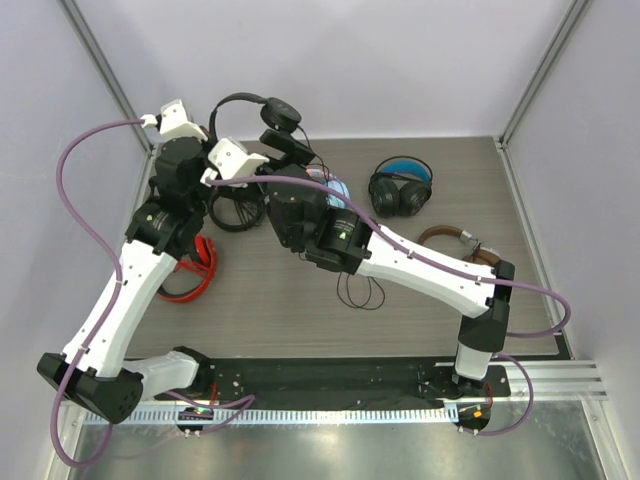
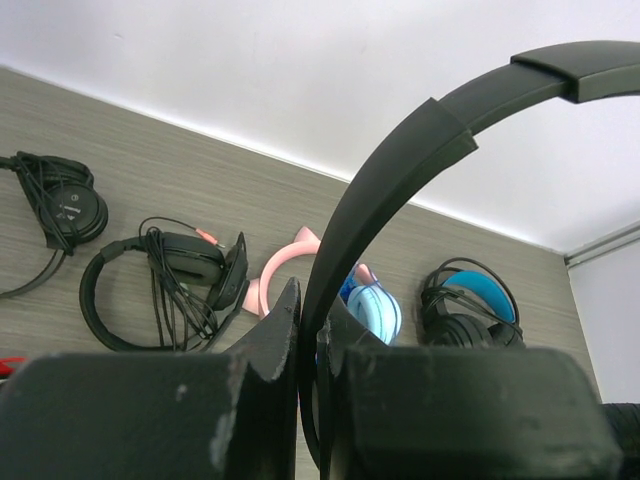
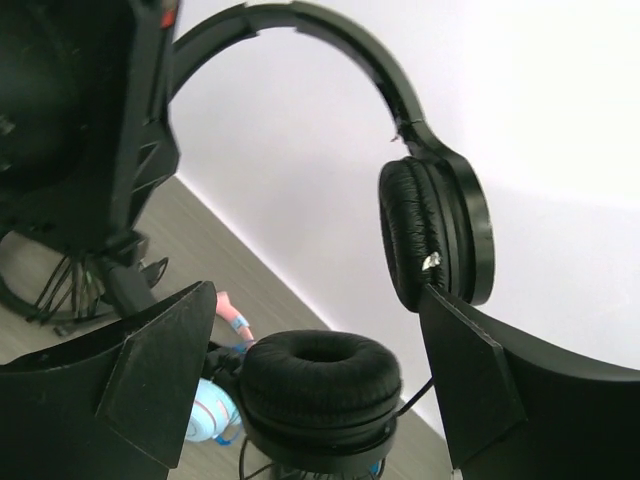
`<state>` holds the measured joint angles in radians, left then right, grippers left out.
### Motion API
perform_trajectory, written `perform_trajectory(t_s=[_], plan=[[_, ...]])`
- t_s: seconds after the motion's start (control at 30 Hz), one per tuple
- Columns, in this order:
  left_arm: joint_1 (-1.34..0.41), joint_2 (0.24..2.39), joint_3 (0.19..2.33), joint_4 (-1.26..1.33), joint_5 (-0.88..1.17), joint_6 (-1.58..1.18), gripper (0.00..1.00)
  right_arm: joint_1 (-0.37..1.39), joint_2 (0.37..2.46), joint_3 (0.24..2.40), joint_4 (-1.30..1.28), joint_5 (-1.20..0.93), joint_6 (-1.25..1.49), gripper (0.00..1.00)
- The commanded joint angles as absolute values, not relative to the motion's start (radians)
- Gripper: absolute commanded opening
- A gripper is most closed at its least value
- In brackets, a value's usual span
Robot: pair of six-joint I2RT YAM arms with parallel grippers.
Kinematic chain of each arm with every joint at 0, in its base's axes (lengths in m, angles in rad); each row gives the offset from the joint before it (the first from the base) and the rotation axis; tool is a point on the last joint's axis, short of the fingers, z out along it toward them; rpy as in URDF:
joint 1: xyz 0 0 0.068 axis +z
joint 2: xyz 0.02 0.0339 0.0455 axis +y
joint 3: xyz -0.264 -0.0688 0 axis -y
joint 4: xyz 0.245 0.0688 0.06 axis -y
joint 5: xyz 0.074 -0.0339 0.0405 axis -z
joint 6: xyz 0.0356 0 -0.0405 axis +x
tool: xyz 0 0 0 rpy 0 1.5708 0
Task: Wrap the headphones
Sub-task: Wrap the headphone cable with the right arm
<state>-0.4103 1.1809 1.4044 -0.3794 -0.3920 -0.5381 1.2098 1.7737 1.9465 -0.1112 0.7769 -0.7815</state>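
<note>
Firmly, the left gripper (image 2: 308, 320) is clamped tight on the thin headband (image 2: 400, 165) of the slim black on-ear headphones (image 1: 282, 110), holding them aloft, likely to steady them; the right gripper (image 3: 318, 310) gapes wide, unladen, one padded earcup (image 3: 320, 385) between its fingers.

headphones (image 1: 283, 112) all black, pads too. table (image 1: 420, 300) grey woodgrain streaks. over-ear pair (image 1: 402, 188) black w/ bright blue lining. cat-ear set (image 2: 372, 308) pink + light blue. red pair (image 1: 195, 272), brown pair (image 1: 455, 238). arms (image 1: 410, 262) white/black, cables (image 1: 65, 170) purple.
</note>
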Motion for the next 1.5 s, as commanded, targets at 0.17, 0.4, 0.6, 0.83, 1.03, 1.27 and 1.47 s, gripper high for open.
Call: perform_trajectory(t_s=[0.17, 0.4, 0.6, 0.83, 1.03, 1.27, 1.47], plan=[[-0.41, 1.144, 1.447, -0.342, -0.37, -0.529, 0.0, 1.19, 1.773, 2.063, -0.017, 0.844, -0.782, 0.75], [-0.41, 1.127, 1.447, -0.347, -0.376, -0.523, 0.0, 1.166, 1.79, 2.117, -0.103, 0.802, -0.706, 0.62], [-0.41, 1.123, 1.45, -0.345, -0.38, -0.52, 0.0, 1.137, 1.793, 2.157, -0.195, 0.752, -0.6, 0.65], [-0.41, 1.12, 1.456, -0.345, -0.376, -0.523, 0.0, 1.1, 1.786, 2.174, -0.239, 0.706, -0.512, 0.45], [-0.408, 1.115, 1.453, -0.345, -0.373, -0.523, 0.0, 1.098, 1.778, 2.175, -0.245, 0.657, -0.503, 0.01], [-0.408, 1.114, 1.453, -0.345, -0.354, -0.502, 0.0, 1.1, 1.763, 2.178, -0.242, 0.627, -0.497, 0.01], [-0.408, 1.112, 1.448, -0.342, -0.331, -0.486, 0.31, 1.097, 1.753, 2.181, -0.232, 0.621, -0.488, 0.01]])
